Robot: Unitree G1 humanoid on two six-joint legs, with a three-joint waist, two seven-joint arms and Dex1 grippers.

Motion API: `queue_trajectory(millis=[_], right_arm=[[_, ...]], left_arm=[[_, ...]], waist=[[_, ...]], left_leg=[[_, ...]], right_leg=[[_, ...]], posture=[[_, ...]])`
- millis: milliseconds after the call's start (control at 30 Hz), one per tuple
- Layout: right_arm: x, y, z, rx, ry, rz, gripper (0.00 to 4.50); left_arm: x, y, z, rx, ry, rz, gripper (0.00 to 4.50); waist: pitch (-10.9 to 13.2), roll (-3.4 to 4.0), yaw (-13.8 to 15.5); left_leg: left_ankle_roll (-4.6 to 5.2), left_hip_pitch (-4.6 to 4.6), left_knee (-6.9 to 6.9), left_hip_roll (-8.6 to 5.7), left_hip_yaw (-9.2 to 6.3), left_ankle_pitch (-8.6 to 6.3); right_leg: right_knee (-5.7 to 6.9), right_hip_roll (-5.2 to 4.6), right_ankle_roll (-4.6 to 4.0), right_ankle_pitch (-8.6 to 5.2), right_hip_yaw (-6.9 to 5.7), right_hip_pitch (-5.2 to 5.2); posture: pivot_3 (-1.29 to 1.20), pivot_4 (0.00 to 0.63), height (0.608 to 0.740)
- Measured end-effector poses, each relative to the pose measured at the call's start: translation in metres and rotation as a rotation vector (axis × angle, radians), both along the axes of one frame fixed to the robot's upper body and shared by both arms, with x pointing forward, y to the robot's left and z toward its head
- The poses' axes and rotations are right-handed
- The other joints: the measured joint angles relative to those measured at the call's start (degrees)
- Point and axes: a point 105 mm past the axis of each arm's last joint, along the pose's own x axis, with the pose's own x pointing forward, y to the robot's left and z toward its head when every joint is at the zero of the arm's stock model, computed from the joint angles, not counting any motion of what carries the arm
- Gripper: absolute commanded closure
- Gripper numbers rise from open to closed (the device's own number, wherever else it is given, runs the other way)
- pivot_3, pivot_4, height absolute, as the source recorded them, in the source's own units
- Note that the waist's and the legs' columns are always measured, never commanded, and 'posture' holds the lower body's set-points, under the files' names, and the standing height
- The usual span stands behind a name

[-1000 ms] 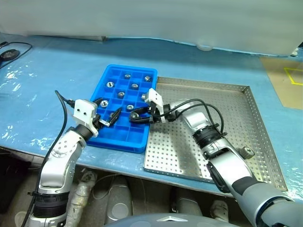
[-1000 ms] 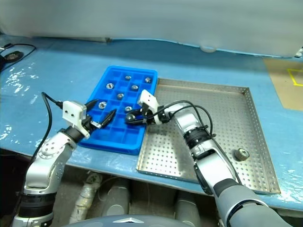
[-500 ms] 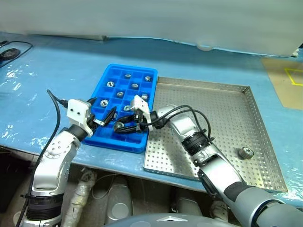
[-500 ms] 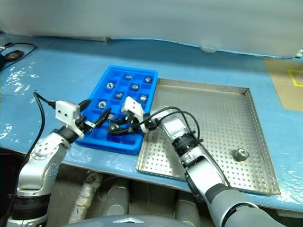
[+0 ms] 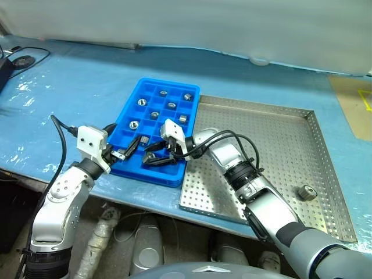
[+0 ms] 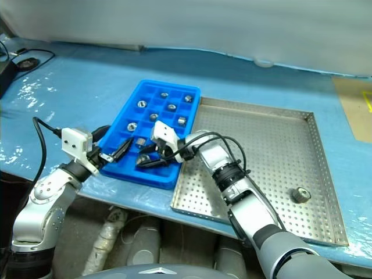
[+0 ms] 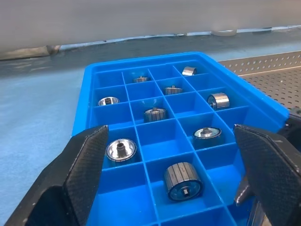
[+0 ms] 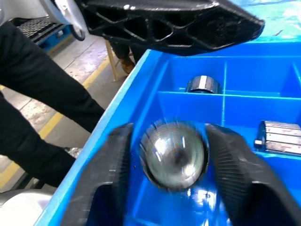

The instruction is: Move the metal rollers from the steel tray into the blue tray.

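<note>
You are working at a table (image 5: 70, 87) covered in glossy blue sheeting. A pale wall (image 5: 186, 20) runs along its far edge. Black cables (image 5: 23, 55) lie at the far left corner, brown cardboard (image 5: 354, 99) at the right.

A workbench covered with light blue plastic sheeting (image 5: 70, 87) was seen. A bright blue compartmented plastic tray (image 5: 135, 96) was laid on it, with a large perforated square steel tray (image 5: 279, 151) just beside it on the right.
</note>
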Motion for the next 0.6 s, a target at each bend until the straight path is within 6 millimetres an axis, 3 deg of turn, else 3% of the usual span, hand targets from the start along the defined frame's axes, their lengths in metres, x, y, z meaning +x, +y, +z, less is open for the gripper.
queue_trajectory(millis=[33, 233, 400, 600], right_arm=[[0.001, 0.0, 0.0, 0.001, -0.001, -0.004, 0.59], [0.019, -0.021, 0.019, 0.091, 0.025, -0.124, 0.59], [0.04, -0.074, 0.051, 0.187, -0.014, -0.315, 0.59], [0.036, -0.133, 0.046, 0.174, 0.002, -0.515, 0.59]], left_arm=[[0.001, -0.001, 0.001, 0.002, -0.004, -0.005, 0.02], [0.011, -0.02, 0.01, 0.002, -0.028, -0.102, 0.02], [0.026, -0.046, 0.005, -0.021, 0.002, -0.235, 0.02], [0.04, -0.079, -0.002, -0.048, 0.02, -0.389, 0.02]], waist=[[0.0, 0.0, 0.0], [0.0, 0.04, -0.1], [0.0, 0.03, -0.9], [0.0, 0.04, -3.7]], left_leg=[[-0.01, 0.01, 0.0, -0.01, -0.04, 0.01], [-0.05, 0.13, 0.02, -0.07, -0.15, 0.03], [-0.18, 0.35, 0.05, -0.13, -0.14, 0.12], [-0.42, 0.37, 0.02, -0.22, -0.11, 0.28]], right_leg=[[0.0, 0.0, 0.0, 0.0, -0.01, 0.03], [0.02, -0.01, -0.01, 0.01, -0.04, 0.22], [0.04, -0.01, -0.01, 0.02, 0.02, 0.37], [-0.02, -0.02, 0.0, 0.03, 0.07, 0.36]], posture=[[0.41, 0.15, 0.74], [0.27, 0.15, 0.74], [0.15, 0.15, 0.74], [-0.03, 0.15, 0.74]])
